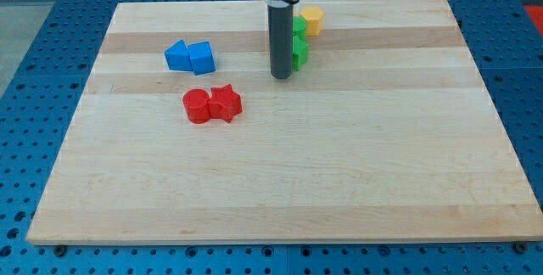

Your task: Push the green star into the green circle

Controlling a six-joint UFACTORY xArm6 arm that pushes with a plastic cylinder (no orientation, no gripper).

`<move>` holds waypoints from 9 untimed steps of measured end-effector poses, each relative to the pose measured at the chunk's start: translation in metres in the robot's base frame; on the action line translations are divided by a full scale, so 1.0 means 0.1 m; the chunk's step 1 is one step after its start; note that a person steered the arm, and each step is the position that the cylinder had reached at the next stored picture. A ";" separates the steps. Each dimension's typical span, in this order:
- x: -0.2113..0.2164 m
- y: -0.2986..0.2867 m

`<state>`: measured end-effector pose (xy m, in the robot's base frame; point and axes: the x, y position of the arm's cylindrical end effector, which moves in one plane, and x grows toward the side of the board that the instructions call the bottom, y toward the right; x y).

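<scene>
My tip (281, 76) stands on the board just left of and slightly below two green blocks at the view's top centre. The rod hides part of both. The lower green block (299, 53) pokes out to the rod's right, and the upper green block (299, 26) sits right above it; the two look touching. I cannot tell which is the star and which the circle. My tip is next to the lower green block; contact cannot be made out.
A yellow block (313, 20) touches the upper green block on its right. Two blue blocks (190, 56) sit together at the left. A red cylinder (197, 105) and a red star (225, 103) touch each other below them. The wooden board (271, 182) lies on a blue perforated table.
</scene>
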<state>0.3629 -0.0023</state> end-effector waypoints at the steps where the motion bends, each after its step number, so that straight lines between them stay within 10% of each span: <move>1: -0.20 0.00; 9: -0.67 -1.03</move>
